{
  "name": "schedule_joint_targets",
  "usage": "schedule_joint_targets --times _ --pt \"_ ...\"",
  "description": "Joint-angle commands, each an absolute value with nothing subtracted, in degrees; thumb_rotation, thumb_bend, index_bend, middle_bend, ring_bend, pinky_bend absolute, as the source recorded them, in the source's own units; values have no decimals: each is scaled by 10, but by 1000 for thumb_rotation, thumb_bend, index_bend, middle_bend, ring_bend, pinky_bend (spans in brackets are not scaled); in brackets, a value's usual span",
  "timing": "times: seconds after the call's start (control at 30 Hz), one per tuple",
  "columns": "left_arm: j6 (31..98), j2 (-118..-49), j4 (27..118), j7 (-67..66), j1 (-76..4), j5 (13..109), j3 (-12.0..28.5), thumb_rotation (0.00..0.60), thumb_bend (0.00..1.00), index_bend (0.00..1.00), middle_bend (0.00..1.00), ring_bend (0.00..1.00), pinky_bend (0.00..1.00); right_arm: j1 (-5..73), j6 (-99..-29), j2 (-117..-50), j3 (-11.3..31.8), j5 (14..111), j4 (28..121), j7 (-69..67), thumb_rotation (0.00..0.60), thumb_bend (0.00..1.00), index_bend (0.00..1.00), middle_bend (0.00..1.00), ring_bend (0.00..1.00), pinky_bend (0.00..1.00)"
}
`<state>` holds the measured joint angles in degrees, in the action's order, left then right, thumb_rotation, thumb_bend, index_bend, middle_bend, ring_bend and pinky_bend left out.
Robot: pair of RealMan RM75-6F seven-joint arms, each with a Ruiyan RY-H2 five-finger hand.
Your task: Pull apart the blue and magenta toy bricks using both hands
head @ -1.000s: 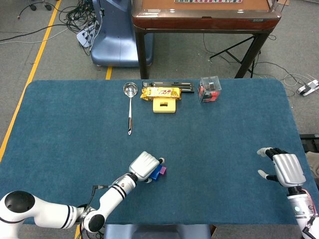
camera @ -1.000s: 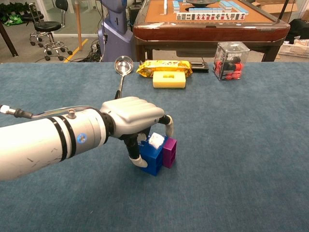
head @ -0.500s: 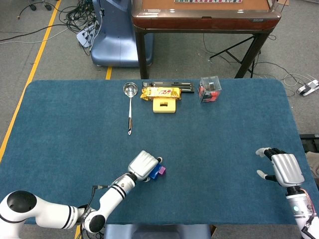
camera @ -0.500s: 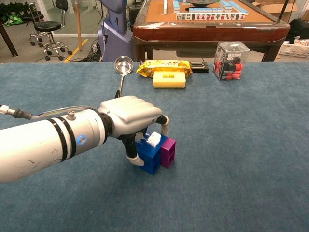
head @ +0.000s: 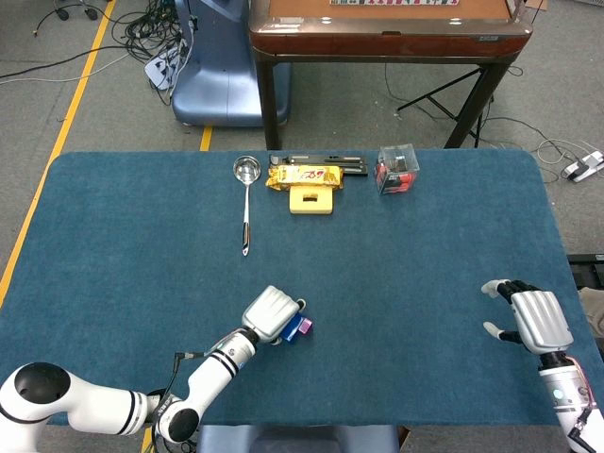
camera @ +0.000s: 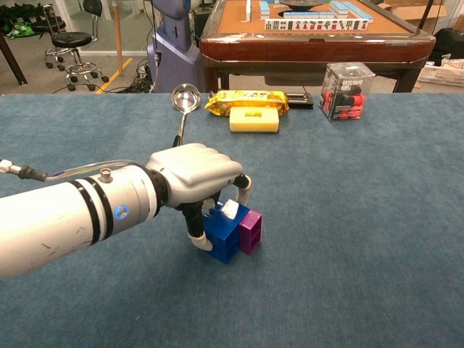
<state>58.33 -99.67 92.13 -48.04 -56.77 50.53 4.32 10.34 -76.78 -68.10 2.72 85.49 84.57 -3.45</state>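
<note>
Along the far edge of the blue table (head: 142, 226), at twelve o'clock from the bricks, sits a row of clutter: a metal ladle (head: 246, 189) with its handle pointing toward the robot, a yellow snack packet (head: 304, 176) with a yellow block (head: 312, 199) just in front of it, and out at one o'clock a clear box of red pieces (head: 397, 169). All of it lies well apart from the action, nothing between the hands and the bricks. Beyond the table stands a mahjong table (camera: 312, 32).

Now the bricks: the blue brick (camera: 222, 233) and magenta brick (camera: 249, 231) are joined side by side, near the table's near edge, a little left of centre. The left hand (camera: 196, 174) is draped over the blue one, fingers curled down and clamped around it, a white fingertip (camera: 230, 209) pressing on its side. The magenta brick pokes out bare at three o'clock of that grip.

The right hand (head: 533, 319) hovers well away at three o'clock, near the table's right edge, fingers spread apart, holding nothing.
</note>
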Motion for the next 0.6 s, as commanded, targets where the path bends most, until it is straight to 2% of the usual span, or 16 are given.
schedule_joint_targets --times 0.03,0.4,0.6 --pt "585 -993 926 -475 -565 507 46 600 0 587 1000 1000 1000 105 -768 -680 29 855 847 -36 600 83 409 449 401 548" --pt "590 -956 978 -437 -551 480 68 600 0 623 1000 1000 1000 124 -766 -674 42 867 861 -49 600 83 416 463 416 555" --pt "591 -924 1016 -414 -547 435 94 600 0 626 1000 1000 1000 143 -782 -677 55 896 867 -61 600 84 417 525 490 663"
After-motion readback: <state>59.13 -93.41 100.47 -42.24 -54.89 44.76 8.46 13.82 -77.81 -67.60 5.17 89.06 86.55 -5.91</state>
